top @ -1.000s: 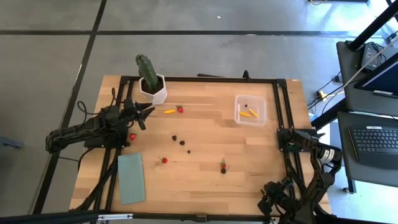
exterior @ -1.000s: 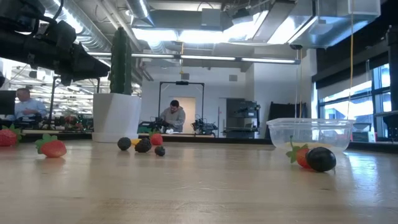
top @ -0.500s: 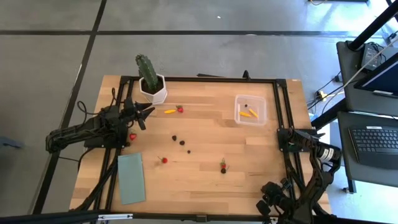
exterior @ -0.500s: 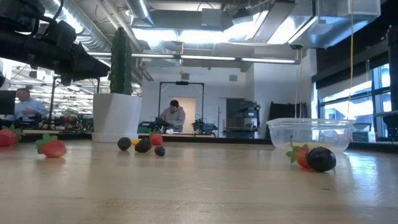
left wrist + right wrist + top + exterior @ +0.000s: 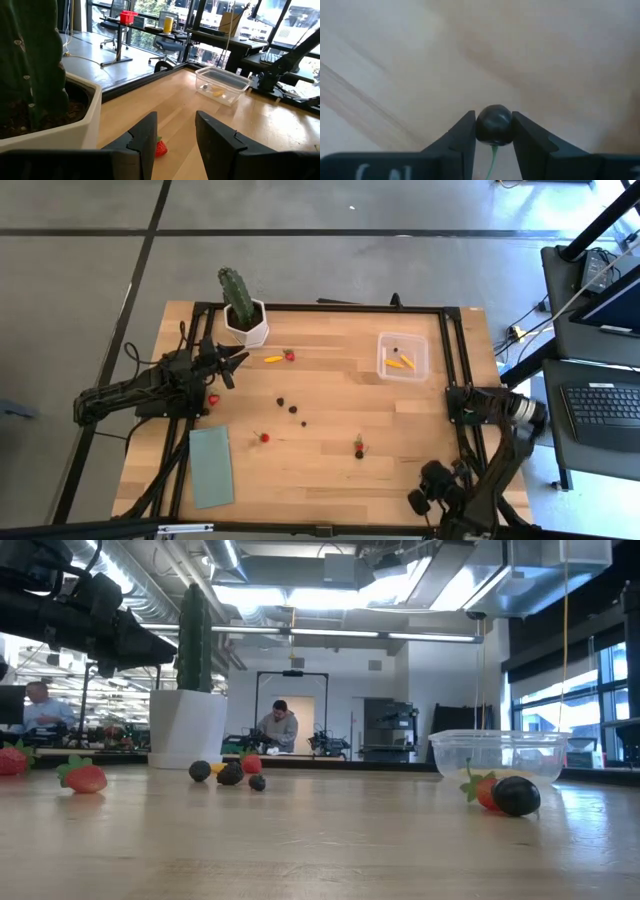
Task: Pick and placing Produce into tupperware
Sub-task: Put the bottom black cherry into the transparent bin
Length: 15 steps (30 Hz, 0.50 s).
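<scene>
The clear tupperware (image 5: 403, 355) sits at the table's far right with yellow-orange pieces and a dark berry inside; it also shows in the low view (image 5: 498, 753) and the left wrist view (image 5: 222, 85). Loose produce lies mid-table: a yellow piece (image 5: 273, 359), a strawberry (image 5: 289, 355), dark berries (image 5: 293, 409), another strawberry (image 5: 264, 437), and a strawberry-and-berry pair (image 5: 358, 448). My left gripper (image 5: 235, 358) hovers open beside the cactus pot, a strawberry (image 5: 160, 147) showing between its fingers farther off. My right gripper (image 5: 425, 502), over the near right corner, is shut on a dark berry (image 5: 493, 125). My right gripper (image 5: 493, 122) pinches the dark round berry across its middle (image 5: 485, 127) between its two fingertips. A thin green stem (image 5: 492, 155) hangs off the berry, back between the fingers. The wooden table top shows blurred behind the berry.
A cactus in a white pot (image 5: 245, 320) stands at the far left, close to my left gripper. A flat green pad (image 5: 211, 466) lies at the near left. One red piece (image 5: 213, 399) rests by the left arm. Black frame rails (image 5: 455, 360) edge the table.
My right arm has swung, and its gripper has shifted a little toward the table's left along the near edge. The left arm and the produce on the table have stayed put.
</scene>
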Tool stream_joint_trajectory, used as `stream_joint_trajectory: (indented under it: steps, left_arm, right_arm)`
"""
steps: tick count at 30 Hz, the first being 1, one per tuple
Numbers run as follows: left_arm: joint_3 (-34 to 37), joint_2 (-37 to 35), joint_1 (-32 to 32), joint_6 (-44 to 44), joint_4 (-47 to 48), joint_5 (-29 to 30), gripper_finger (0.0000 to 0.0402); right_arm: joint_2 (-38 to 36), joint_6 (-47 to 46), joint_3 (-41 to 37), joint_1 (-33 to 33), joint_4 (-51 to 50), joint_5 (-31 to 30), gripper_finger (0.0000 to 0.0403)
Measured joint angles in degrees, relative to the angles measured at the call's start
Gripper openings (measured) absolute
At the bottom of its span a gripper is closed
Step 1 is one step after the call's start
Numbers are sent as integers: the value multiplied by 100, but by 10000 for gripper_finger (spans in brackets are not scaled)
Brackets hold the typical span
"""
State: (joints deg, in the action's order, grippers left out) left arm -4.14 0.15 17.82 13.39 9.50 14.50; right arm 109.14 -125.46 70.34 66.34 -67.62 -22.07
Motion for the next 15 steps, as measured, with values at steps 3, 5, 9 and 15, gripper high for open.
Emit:
stream_joint_trajectory:
  steps: [3, 5, 9, 15]
  left_arm:
    - [0, -1, -1, 0, 0, 0, 126]
    - [0, 0, 0, 0, 0, 0, 126]
    - [0, 1, 0, 0, 0, 0, 126]
    - [0, -1, 0, 0, 0, 0, 126]
  right_arm:
    - [-704, -5, 27, -251, -499, -385, 112]
    - [-1220, -3, 17, -453, -827, -656, 112]
    - [-2293, 236, 33, -1031, -1462, -973, 112]
    - [-3701, 1464, 38, -2411, -1908, -1019, 112]
